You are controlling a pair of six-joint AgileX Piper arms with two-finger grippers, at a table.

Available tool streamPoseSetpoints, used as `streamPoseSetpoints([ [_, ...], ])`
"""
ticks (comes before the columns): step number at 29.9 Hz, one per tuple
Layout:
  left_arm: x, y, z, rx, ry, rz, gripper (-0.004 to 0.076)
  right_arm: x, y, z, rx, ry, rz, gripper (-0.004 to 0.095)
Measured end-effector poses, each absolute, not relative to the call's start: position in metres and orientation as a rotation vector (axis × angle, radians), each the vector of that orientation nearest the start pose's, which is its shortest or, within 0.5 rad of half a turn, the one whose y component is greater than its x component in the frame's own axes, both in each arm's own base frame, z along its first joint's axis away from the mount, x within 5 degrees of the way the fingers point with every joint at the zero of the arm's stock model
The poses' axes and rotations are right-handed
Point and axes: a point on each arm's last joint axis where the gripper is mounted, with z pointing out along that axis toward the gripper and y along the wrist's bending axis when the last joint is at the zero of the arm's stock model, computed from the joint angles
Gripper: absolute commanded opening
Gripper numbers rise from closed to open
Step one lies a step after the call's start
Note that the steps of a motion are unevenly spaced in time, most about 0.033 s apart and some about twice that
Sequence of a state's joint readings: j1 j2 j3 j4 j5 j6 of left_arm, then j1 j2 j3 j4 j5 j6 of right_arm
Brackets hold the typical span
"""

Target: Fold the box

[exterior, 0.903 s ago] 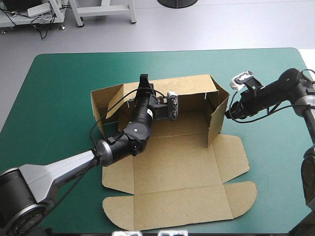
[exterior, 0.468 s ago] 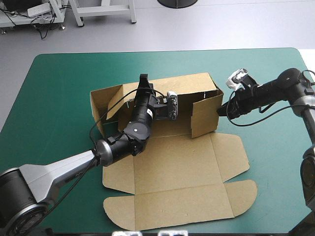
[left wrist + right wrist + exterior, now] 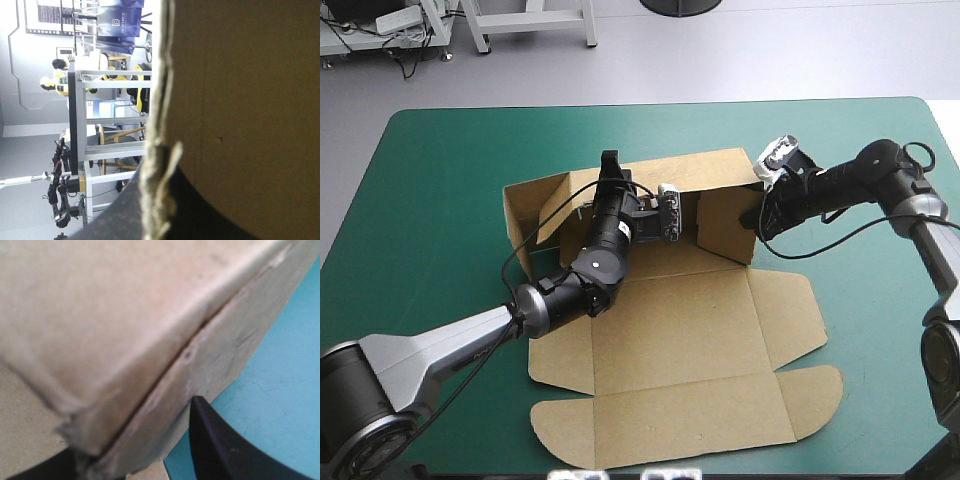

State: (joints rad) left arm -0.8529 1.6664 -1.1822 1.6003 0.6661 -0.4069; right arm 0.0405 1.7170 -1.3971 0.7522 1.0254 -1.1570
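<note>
"Where is the box (image 3: pixel 670 330)?"

"Mid-table on the teal-green cover (image 3: pixel 430 200). Its base and lid (image 3: pixel 670 425) lie flat and the back wall (image 3: pixel 710 170) is raised."

"And the left gripper (image 3: pixel 611 163)?"

"It's on the back wall's top edge, with its fingers nearly together and the board between them."

"What about the right gripper (image 3: pixel 758 215)?"

"That one is at the box's right back corner, partly open against the board. The side wall (image 3: pixel 725 228) there stands turned inward, in front of the back wall. One black finger (image 3: pixel 220 445) lies against its outside."
</note>
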Motion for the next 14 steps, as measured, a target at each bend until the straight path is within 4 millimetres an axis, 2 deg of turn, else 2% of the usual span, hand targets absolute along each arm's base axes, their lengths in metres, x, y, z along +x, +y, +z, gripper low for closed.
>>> streamPoseSetpoints([
  [2,0.2869,-0.2430,0.2976,1.400,1.371,0.875,-0.0009,0.3595,0.0681,0.2945,-1.059,2.215,0.555,0.0219],
  [5,0.2869,-0.2430,0.2976,1.400,1.371,0.875,-0.0009,0.3617,0.0682,0.2948,-1.031,2.204,0.544,-0.0023],
  [10,0.2870,-0.2426,0.2977,1.396,1.374,0.878,-0.0008,0.3630,0.0677,0.2923,-0.965,2.200,0.535,0.0002],
  [14,0.2876,-0.2426,0.2970,1.397,1.372,0.888,0.0060,0.3614,0.0677,0.2896,-0.950,2.206,0.541,0.0002],
])
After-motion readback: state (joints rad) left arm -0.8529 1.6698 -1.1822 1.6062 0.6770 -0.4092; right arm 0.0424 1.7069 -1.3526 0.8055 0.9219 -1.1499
